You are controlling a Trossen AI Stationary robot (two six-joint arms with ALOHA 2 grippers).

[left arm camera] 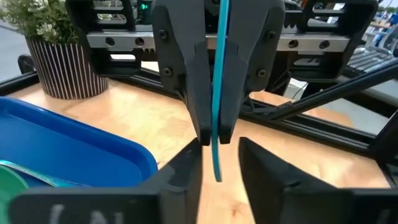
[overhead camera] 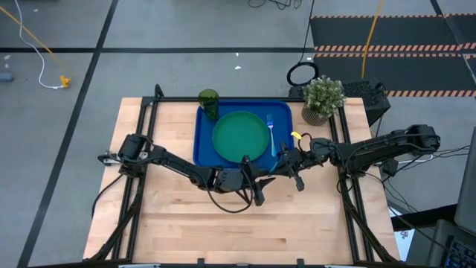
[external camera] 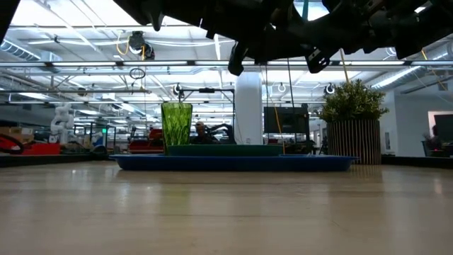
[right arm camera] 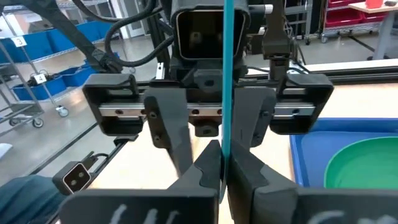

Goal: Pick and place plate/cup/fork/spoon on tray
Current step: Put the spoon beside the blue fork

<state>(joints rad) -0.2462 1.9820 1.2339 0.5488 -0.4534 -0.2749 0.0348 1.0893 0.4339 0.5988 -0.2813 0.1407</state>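
I see the left gripper [overhead camera: 262,187] just off the tray [overhead camera: 202,141], fingers parted around the spoon [left arm camera: 217,93] handle. Right gripper [overhead camera: 285,165] faces it, clamped on that same handle, above the table [overhead camera: 178,223].

spoon bowl: you can't see it; only a thin blue handle [right arm camera: 227,74] shows between the grippers, cut off at the edge.
plate [external camera: 225,149]: from table height you see only its edge above the tray [external camera: 233,163] rim.
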